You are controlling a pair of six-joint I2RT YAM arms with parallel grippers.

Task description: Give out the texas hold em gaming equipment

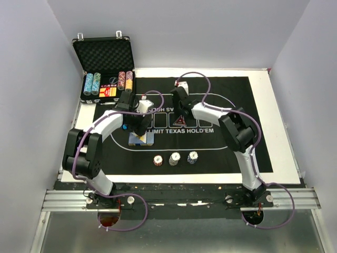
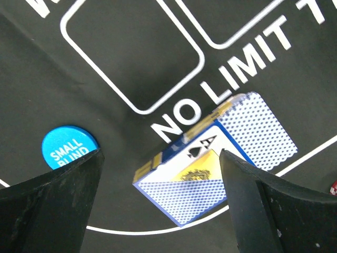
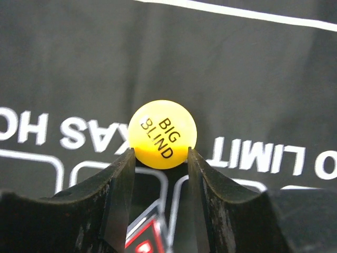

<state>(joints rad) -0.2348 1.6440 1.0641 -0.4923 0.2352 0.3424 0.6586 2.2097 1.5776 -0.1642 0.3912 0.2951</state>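
A yellow BIG BLIND button sits between the tips of my right gripper, whose fingers press on its two sides just above the black mat. In the top view this gripper is over the mat's far middle. A dark red triangular marker lies just below it. My left gripper hangs open over a blue-backed pack of playing cards, touching nothing. A blue SMALL BLIND button lies to its left. Three short stacks of poker chips stand in a row near the mat's front.
An open black foam-lined case at the far left corner holds more chip rows. A small red and white part of my right wrist mount shows at the mat's far edge. White table border surrounds the mat; walls close in on three sides.
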